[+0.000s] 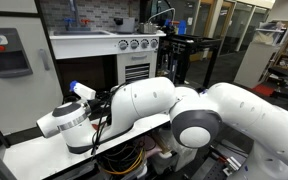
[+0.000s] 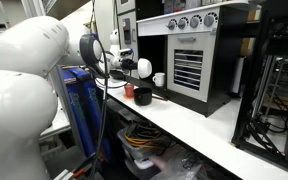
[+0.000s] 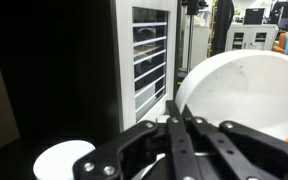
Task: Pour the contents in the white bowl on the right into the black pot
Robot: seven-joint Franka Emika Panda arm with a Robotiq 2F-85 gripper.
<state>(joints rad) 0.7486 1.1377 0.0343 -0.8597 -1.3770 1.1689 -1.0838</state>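
My gripper (image 3: 178, 103) is shut on the rim of the white bowl (image 3: 246, 88). The bowl fills the right of the wrist view, tipped so that its plain white inside faces the camera; I see no contents in it. In an exterior view the gripper (image 2: 133, 68) holds that bowl (image 2: 145, 68) in the air, above the tabletop. The small black pot (image 2: 143, 98) stands on the table just below it. In the exterior view from behind the arm, the arm hides the gripper, the bowl and the pot.
An orange cup (image 2: 129, 91) stands beside the pot. A white mug (image 2: 159, 79) sits near the black toy oven (image 2: 189, 65); the mug shows low in the wrist view. The oven's white grille (image 3: 150, 60) is close behind the gripper.
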